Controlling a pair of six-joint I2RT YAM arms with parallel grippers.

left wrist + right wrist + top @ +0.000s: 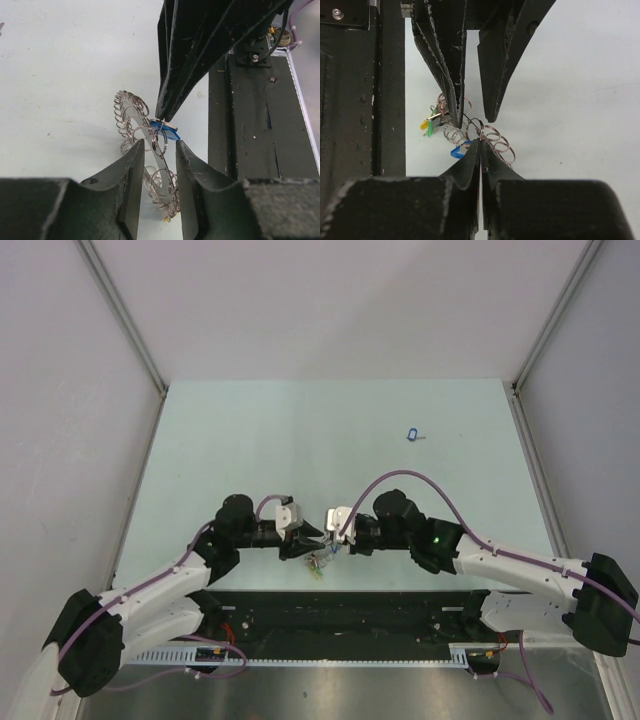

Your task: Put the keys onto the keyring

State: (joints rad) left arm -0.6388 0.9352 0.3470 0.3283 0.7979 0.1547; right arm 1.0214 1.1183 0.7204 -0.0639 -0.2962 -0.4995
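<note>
The keyring (159, 164), a silver band fringed with small rings and yellow and green tags (426, 125), is held between the two arms near the table's front edge (318, 562). My left gripper (159, 145) has its jaws part-way apart, with the band slanting between them and not gripped. My right gripper (481, 142) is shut on the small split ring of one of the keys with a blue tag (170, 132), held against the keyring. Another blue-tagged key (412, 435) lies alone on the table at the far right.
The black base plate (350, 605) runs along the near edge just behind the grippers. White enclosure walls (130, 330) rise at the left, right and back. The pale green tabletop (300, 440) stretches out beyond the grippers.
</note>
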